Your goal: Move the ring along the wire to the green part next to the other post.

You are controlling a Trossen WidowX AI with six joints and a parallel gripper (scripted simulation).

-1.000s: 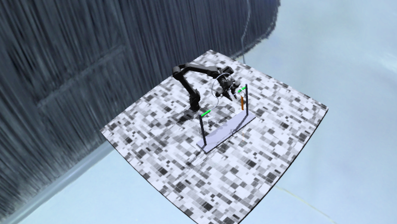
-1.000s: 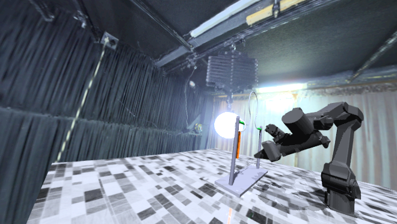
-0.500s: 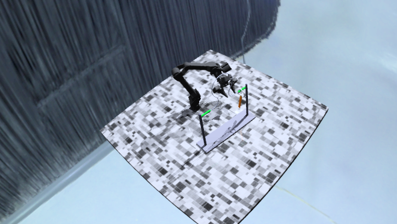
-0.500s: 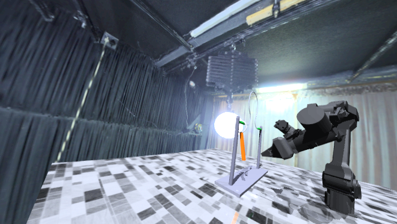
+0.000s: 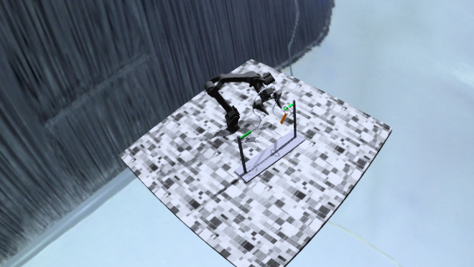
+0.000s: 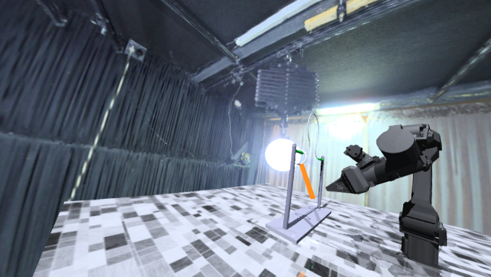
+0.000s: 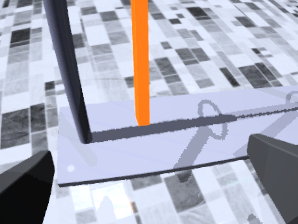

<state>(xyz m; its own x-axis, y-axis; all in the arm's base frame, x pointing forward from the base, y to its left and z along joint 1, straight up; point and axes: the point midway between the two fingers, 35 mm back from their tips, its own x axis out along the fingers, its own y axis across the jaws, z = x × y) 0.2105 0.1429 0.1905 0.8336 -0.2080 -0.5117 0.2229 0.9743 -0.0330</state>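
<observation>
Past the wrist view's top edge, ring.

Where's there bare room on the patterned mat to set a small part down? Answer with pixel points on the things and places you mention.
Wide patch on the side of the grey base plate (image 5: 240,174) (image 6: 273,225) (image 7: 100,170) away from the arm (image 5: 224,100) (image 6: 422,190). Crowded: the strip between arm and plate, under the open gripper (image 5: 271,105) (image 6: 336,169) (image 7: 153,152).

Shows a base (image 5: 263,166) (image 6: 280,226) (image 7: 125,160) on the tabletop (image 5: 201,161) (image 6: 149,231) (image 7: 110,30), right of the arm (image 5: 224,101) (image 6: 421,186) in the top view. Has one post (image 5: 242,156) (image 6: 321,182) at its lower left, a second post (image 5: 294,120) (image 6: 289,190) (image 7: 69,70) at its upper right, with the ring (image 5: 290,112) (image 6: 306,158) beside the latter, handle (image 5: 284,118) (image 6: 307,181) (image 7: 142,65) hanging below.
</observation>
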